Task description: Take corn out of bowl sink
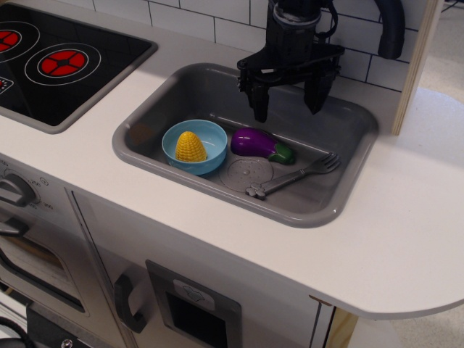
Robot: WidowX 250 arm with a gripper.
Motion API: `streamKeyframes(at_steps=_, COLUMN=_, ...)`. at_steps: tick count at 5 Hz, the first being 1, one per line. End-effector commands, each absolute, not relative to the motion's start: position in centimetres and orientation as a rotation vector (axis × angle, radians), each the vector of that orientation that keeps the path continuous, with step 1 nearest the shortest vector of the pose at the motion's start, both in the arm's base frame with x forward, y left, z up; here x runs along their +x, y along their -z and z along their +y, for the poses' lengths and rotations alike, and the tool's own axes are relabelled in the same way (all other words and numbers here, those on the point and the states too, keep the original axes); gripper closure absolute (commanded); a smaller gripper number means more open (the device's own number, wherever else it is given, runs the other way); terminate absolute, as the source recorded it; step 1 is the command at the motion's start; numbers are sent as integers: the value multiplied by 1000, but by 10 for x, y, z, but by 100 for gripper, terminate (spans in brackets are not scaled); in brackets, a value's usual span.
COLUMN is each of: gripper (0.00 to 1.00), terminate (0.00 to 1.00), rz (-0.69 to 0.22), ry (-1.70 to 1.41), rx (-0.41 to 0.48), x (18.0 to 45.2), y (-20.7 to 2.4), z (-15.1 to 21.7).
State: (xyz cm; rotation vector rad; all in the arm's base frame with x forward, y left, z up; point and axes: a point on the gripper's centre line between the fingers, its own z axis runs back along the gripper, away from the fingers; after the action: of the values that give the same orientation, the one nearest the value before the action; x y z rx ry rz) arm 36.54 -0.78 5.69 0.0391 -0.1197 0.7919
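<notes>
Space above bowl (194, 146) open; corn (191, 147) exposed from top. Eggplant (261, 143) just right of bowl, crowding that side. Fork (293, 175) further right, lying on sink (330, 206) floor. Sink wall close on bowl's left and front.

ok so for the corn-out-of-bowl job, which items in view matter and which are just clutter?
Job items:
- corn, sitting in the bowl
- bowl, light blue, at the left of the sink
- sink, grey basin
- gripper, open, above the sink and empty

Clutter:
- eggplant, purple, right of the bowl
- fork, grey
- drain disc
- stovetop
</notes>
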Motion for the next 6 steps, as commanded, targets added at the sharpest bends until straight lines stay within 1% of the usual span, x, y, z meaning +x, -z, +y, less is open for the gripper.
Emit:
streamKeyframes(at_steps=1, gripper=0, terminate=0, rz=-120, ry=-792, rx=39, x=365, y=-57, z=-8)
streamKeyframes(at_steps=2, gripper=0, terminate=0, rz=-149, ry=-786, rx=23, x=365, y=-68, z=21)
streamKeyframes(at_steps=3, gripper=0, terminate=0, rz=-170, ry=-769, rx=11, x=363, y=-75, z=58)
streamKeyframes(at_steps=4, gripper=0, terminate=0, rz=-204, ry=-817, rx=16, x=359, y=-78, z=91)
streamKeyframes(at_steps=5, gripper=0, terminate=0, rz=-219, ry=-846, rx=9, x=350, y=-76, z=111)
streamKeyframes(at_steps=6, gripper=0, terminate=0, rz=-216, ry=-938, rx=-10, x=340, y=-69, z=117)
